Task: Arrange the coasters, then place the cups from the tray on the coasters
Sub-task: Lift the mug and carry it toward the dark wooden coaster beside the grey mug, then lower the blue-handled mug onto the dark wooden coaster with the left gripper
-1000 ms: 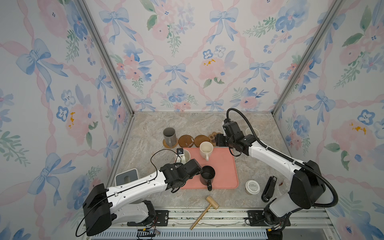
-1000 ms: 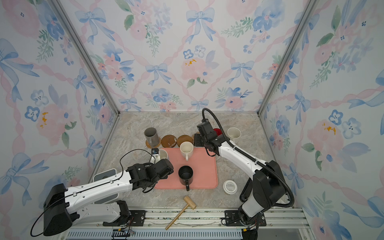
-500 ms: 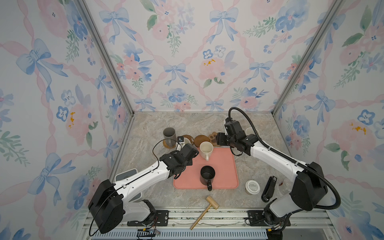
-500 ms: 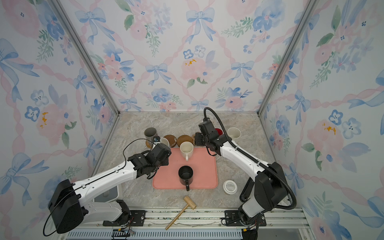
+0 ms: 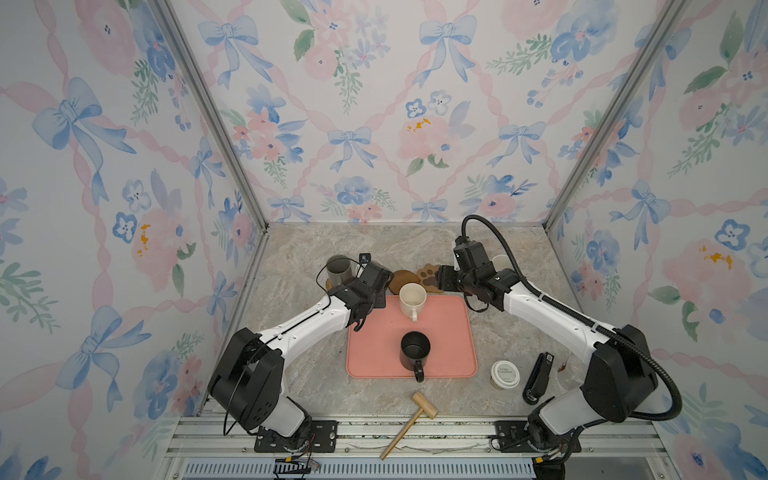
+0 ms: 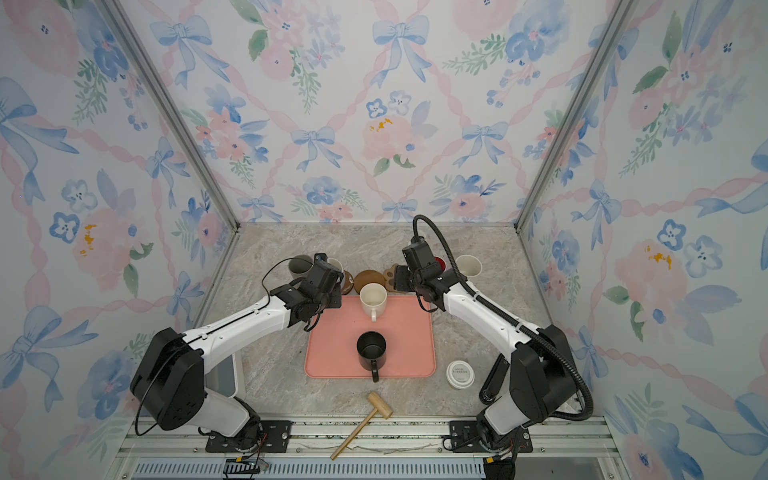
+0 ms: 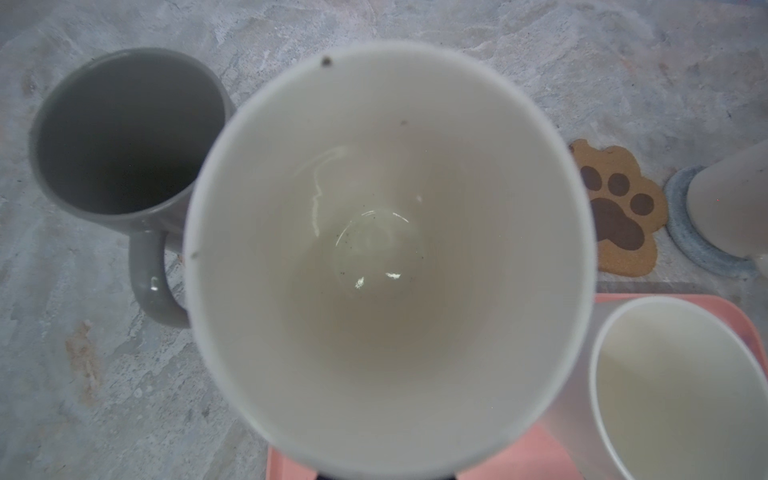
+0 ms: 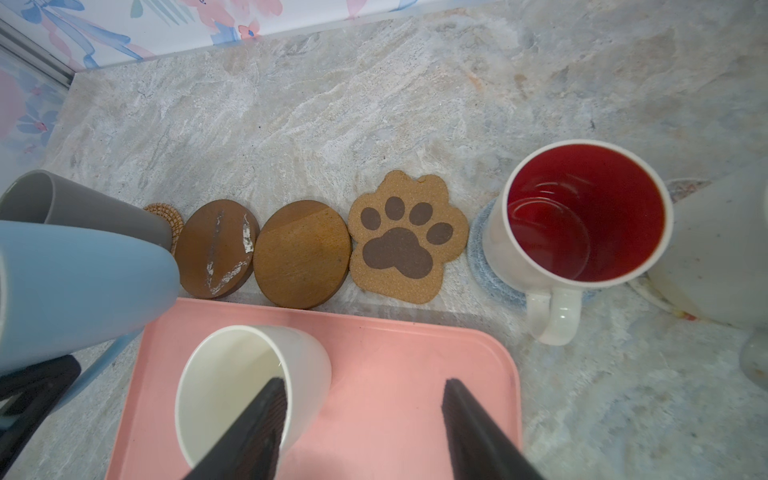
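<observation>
**Left arm.** Your left gripper (image 5: 372,277) is pressed together on the light-blue mug (image 8: 83,286), holding it at the far left corner of the pink tray (image 5: 374,357), by the left end of the coaster row. I cannot tell where the pads bite, nor whether the mug's base has touched down.

**Attitude.** The mug is mouth up but tilted, with its long axis well off vertical. Its handle is hidden, so no heading can be given.

**Deciding relation.** The scratched wooden coaster (image 8: 218,249) lies just beside and partly under the mug's base. The left wrist view shows neither wooden round, as the mug hides both from that camera. The left arm is the nearer one, so use it.

**Risk.** The grey mug (image 7: 120,137) stands close alongside on the rattan coaster (image 8: 166,216) and is the likeliest contact on the way down.

**Right arm.** Your right gripper (image 8: 361,432) is spread and empty over the tray, with one finger (image 8: 253,432) above the cream mug (image 8: 249,386).

**Remaining.** The plain wooden coaster (image 8: 301,253) and the paw coaster (image 8: 405,237) are free. The black mug (image 5: 414,351) stands on the tray.
</observation>
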{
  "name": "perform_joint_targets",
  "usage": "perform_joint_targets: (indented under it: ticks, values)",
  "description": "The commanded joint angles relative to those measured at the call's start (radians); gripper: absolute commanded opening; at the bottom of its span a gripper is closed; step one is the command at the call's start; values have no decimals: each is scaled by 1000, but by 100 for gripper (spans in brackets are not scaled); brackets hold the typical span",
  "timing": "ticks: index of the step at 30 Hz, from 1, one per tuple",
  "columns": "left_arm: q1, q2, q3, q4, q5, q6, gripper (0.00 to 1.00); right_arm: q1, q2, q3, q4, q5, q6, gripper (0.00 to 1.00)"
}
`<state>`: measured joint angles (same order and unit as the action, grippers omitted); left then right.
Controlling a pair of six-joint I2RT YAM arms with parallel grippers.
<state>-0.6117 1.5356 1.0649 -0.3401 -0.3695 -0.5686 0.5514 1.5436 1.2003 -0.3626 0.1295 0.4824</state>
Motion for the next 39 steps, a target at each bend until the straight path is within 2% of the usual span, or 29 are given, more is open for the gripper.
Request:
perform_joint_targets:
  ticks: [1,9,22,31,39]
  values:
    - [19,34,73,84,4,55,0,-11,-34,-18,1,-11,-9,63]
    - [57,96,117,112,21,72,0,-24,-57,-36,4,-21,-12,63]
    - [72,183,153,110,35,88,0,-26,-53,-36,0,-28,-13,63]
    - [75,198,146,108,0,85,0,-37,-41,-35,0,-41,-12,63]
    - [78,219,142,108,14,76,0,-38,-38,-32,-3,-48,-13,62]
